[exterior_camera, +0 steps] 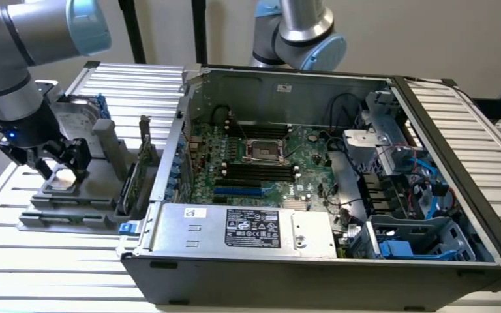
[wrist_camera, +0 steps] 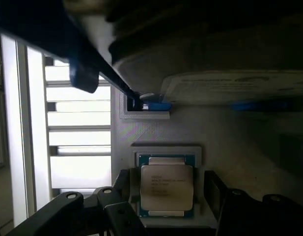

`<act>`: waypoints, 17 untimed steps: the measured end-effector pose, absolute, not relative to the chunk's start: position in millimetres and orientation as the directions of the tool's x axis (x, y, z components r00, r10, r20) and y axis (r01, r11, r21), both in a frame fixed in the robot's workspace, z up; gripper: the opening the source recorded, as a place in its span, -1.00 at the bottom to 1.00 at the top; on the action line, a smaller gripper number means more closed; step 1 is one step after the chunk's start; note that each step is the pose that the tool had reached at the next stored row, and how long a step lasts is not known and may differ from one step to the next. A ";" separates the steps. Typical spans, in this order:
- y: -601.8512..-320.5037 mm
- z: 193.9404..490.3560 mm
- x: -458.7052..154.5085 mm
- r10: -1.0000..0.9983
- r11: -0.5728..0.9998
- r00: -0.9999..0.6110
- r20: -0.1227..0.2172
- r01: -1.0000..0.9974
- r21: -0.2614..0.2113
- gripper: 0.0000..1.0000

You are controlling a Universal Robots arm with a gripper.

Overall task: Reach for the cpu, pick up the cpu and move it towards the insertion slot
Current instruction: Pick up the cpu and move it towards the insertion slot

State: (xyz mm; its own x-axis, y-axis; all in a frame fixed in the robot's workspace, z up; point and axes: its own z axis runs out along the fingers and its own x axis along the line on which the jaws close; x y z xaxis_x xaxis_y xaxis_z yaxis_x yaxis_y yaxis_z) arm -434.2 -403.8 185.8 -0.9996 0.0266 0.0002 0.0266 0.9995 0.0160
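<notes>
My gripper straddles the cpu with its fingers spread. A grey upright block hems it in just to the exterior view's right and the hard drive on the far side, so the free room is straight above. Further to that right, upright cards and the case wall stand between the grey holder and the open case. There the insertion slot lies uncovered from above, with memory slots on its near side and cables to its right.

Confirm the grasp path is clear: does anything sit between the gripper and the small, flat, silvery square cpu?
Nothing visible does. The open gripper straddles the silvery square cpu, which lies bare in its grey holder.
</notes>
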 end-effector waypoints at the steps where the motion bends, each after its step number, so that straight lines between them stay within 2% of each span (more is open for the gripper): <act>1: -403.8 185.7 -434.3 0.026 1.000 -1.000 0.000 0.026 0.014 0.42; 15: -403.8 184.5 -434.3 0.023 1.000 -1.000 0.001 0.023 0.009 0.42; 16: -403.8 184.4 -434.3 0.023 1.000 -1.000 0.001 0.023 0.009 0.37; 17: -403.8 184.4 -434.3 0.023 1.000 -1.000 0.001 0.023 0.009 0.24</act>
